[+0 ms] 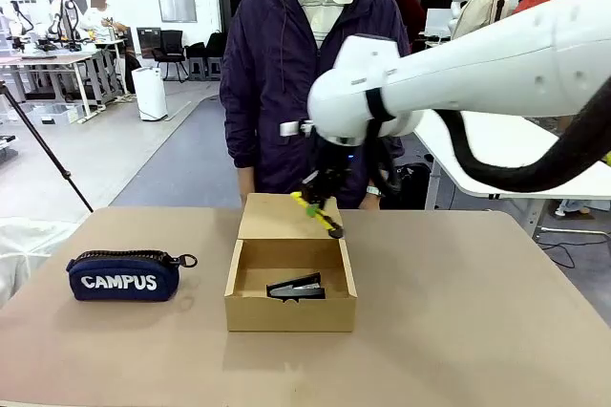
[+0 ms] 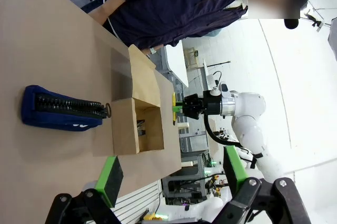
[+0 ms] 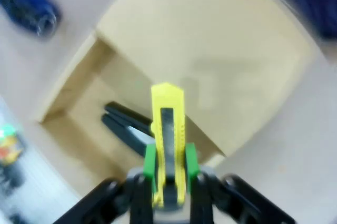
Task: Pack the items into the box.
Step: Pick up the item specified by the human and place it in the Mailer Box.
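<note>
A wide workshop hall with a grey floor and other work tables lies behind a brown counter (image 1: 477, 321), and a person (image 1: 315, 73) in a dark purple jacket stands at its far edge.

The box (image 1: 289, 312) sits open near the middle of the counter. Its lid flap (image 1: 282, 218) is folded back toward the person. On the box floor, near the middle, lies the black-grey stapler-like tool (image 1: 296, 287). Its long axis runs roughly left to right in the front view. Which end is thicker cannot be told.

The right arm reaches in from the right, and its right pincer (image 1: 323, 187) hangs above the far right part of the box, narrowed onto the utility knife (image 1: 313, 210). The green pads clamp the knife's two narrow edges near one end. In the front view the knife is clear of the box and tilted. Its long axis slants from upper left, at the pincer, down to lower right, and the low end hangs over the box's far right corner, just above the rim. In the right wrist view the yellow body with its black centre strip runs straight out along the fingers, and its tip lies over the line where the lid flap meets the opening.

The left pincer (image 2: 170, 169) stands wide, nothing between its green pads, back from the things on the counter.

The navy pouch (image 1: 124, 276) lettered "CAMPUS" lies on the left of the counter, well apart from the box. Its length runs left to right and the zip pull is at the end nearer the box.
</note>
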`<move>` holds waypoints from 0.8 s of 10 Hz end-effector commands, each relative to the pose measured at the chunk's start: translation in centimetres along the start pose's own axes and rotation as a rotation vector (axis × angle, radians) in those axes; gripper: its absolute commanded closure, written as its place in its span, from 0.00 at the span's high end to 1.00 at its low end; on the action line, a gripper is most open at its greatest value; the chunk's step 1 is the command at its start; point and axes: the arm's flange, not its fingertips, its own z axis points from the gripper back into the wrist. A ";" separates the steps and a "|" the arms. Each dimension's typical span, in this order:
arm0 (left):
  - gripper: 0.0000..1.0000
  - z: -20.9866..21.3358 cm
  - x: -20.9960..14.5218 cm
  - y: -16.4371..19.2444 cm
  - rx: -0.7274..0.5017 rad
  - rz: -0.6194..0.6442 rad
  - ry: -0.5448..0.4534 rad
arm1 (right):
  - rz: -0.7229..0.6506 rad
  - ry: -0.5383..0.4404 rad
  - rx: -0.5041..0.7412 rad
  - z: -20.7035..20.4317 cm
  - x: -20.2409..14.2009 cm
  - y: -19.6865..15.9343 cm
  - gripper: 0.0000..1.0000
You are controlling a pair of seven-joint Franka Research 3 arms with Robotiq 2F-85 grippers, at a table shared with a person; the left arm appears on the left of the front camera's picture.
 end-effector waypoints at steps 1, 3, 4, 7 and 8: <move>1.00 0.2 0.0 -0.2 0.000 0.000 0.012 | 0.427 -0.039 0.085 -0.4 1.2 2.4 0.00; 1.00 0.2 0.0 -0.2 0.000 0.000 0.012 | 0.541 -0.003 0.114 -2.0 0.6 5.6 0.00; 1.00 0.2 0.0 -0.2 0.000 0.000 0.012 | 0.523 0.015 -0.004 -2.8 -0.2 6.2 0.00; 1.00 0.2 0.0 -0.2 0.000 0.000 0.012 | 0.572 0.114 -0.056 -5.5 -1.3 6.3 0.00; 1.00 0.2 0.0 -0.2 0.000 0.000 0.012 | 0.562 0.118 -0.055 -5.7 -1.2 6.1 0.00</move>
